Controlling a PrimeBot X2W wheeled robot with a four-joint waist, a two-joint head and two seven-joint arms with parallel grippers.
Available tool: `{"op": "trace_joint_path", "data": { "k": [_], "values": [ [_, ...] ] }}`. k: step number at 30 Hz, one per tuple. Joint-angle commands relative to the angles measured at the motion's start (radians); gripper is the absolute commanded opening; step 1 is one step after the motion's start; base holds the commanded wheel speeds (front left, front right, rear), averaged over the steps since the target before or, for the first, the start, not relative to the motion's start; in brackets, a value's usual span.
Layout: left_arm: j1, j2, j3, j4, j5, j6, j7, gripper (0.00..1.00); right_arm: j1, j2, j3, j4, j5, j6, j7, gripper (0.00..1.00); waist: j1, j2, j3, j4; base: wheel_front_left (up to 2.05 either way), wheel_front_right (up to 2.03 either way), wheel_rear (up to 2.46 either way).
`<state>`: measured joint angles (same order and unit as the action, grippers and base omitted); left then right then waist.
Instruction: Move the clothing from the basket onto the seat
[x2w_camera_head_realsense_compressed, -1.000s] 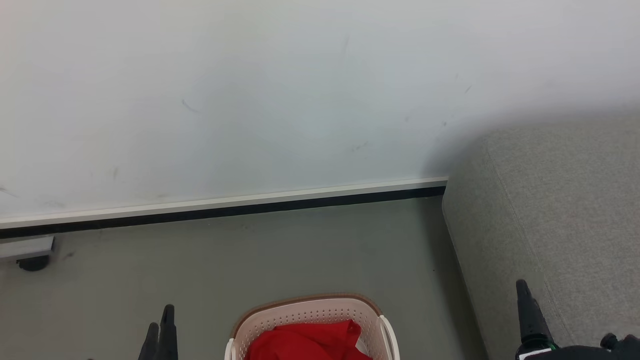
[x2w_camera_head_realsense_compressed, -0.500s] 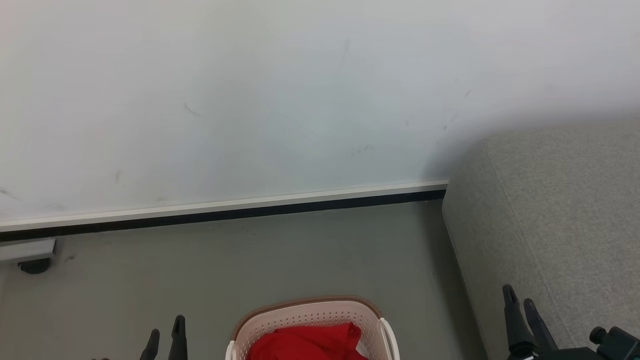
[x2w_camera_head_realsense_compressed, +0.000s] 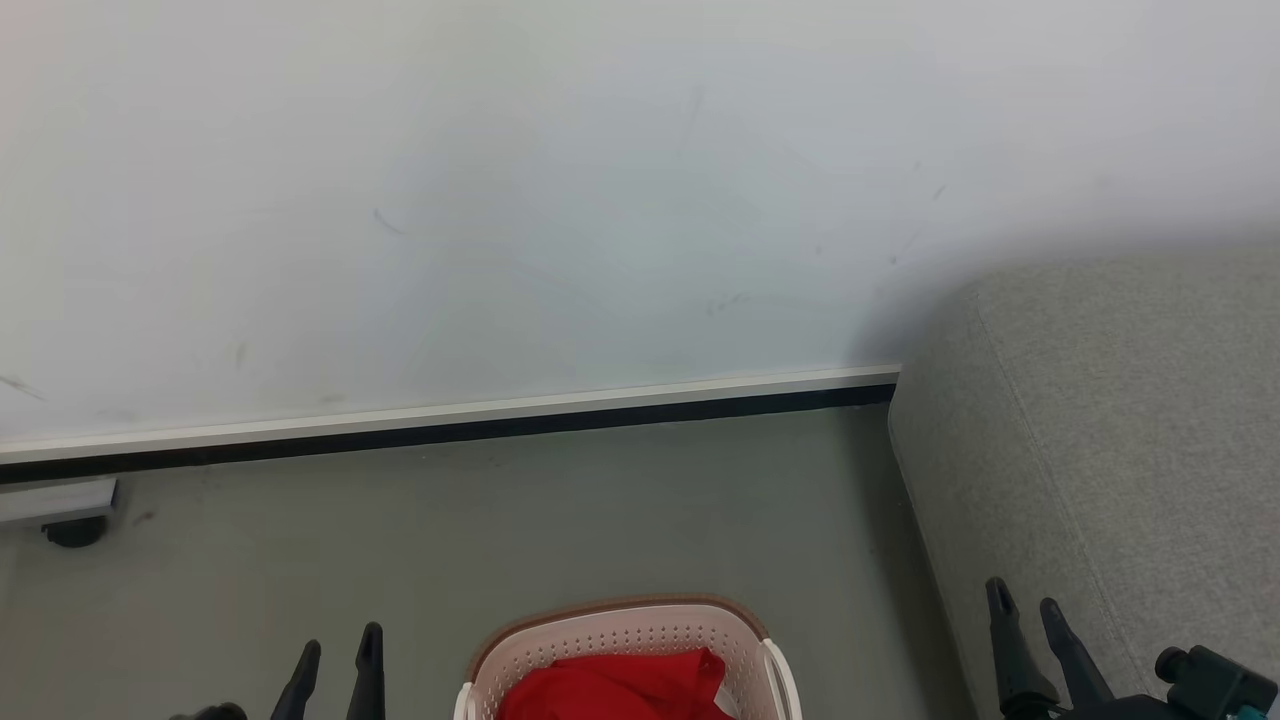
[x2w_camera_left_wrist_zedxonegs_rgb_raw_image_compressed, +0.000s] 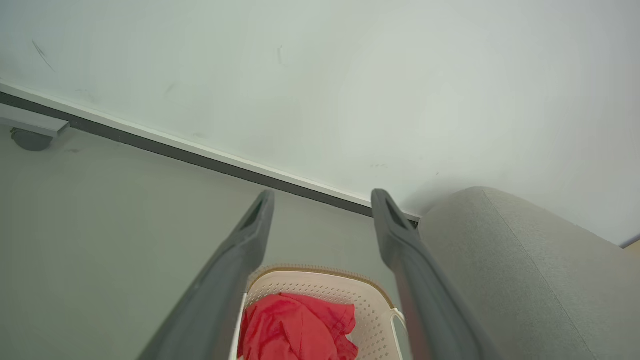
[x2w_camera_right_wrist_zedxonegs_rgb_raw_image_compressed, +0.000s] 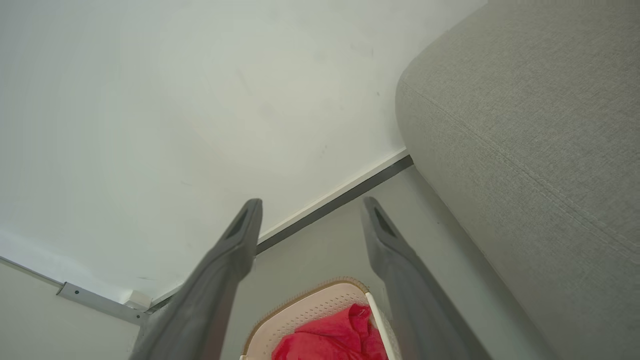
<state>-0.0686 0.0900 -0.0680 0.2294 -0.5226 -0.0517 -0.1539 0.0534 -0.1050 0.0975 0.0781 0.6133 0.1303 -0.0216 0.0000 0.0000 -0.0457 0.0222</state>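
The left hand (x2w_camera_head_realsense_compressed: 342, 640), on the side of the basket away from the seat, stands released and empty, its two fingers spread. A second ago the fingers showed nearly edge-on as one dark blade, so the wrist has turned, and the hand has drifted a little toward the basket (x2w_camera_head_realsense_compressed: 620, 612). The right hand (x2w_camera_head_realsense_compressed: 1022, 595), on the seat side of the basket and in front of the flank of the seat (x2w_camera_head_realsense_compressed: 1120, 450), is likewise released and holds nothing. One of its fingers showed a second ago and two show now, and it too has edged toward the basket. The whole head view has slid slightly, so the camera has shifted as well. My reading is that both hands are squaring up for a reach; no grasp has begun and nothing has left the basket.

The clothing (x2w_camera_head_realsense_compressed: 615, 688) lies bunched inside the basket, which stands on the floor (x2w_camera_head_realsense_compressed: 600, 500) near the seat's end. The red heap is crumpled and has no clear heading, though one raised fold peaks toward the basket's far corner on the seat side. Its long axis cannot be told, since the view's lower edge cuts off the near part.
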Motion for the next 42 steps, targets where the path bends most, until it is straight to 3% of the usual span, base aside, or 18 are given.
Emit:
{"op": "trace_joint_path", "data": {
  "k": [1, 24, 42],
  "values": [
    [-0.011, 0.010, -0.001, -0.009, 0.027, -0.004, -0.012, 1.00, 0.002, 0.001, -0.005, -0.013, -0.034, 0.000, 0.001, 1.00, 0.0000, 0.0000, 0.000, 0.001, 0.00, 0.00, 0.00],
    [0.006, 0.007, -0.017, -0.002, 0.224, 0.024, -0.065, 1.00, -0.002, 0.030, -0.035, -0.003, -0.286, 0.001, 0.008, 1.00, 0.0000, 0.0000, -0.010, 0.004, 0.00, 0.00, 0.00],
    [0.028, -0.011, -0.024, 0.001, 0.295, 0.055, -0.093, 1.00, -0.001, 0.049, -0.041, 0.000, -0.436, 0.001, 0.005, 1.00, 0.0000, 0.0000, -0.013, 0.006, 0.00, 0.00, 0.00]
  ]
}}
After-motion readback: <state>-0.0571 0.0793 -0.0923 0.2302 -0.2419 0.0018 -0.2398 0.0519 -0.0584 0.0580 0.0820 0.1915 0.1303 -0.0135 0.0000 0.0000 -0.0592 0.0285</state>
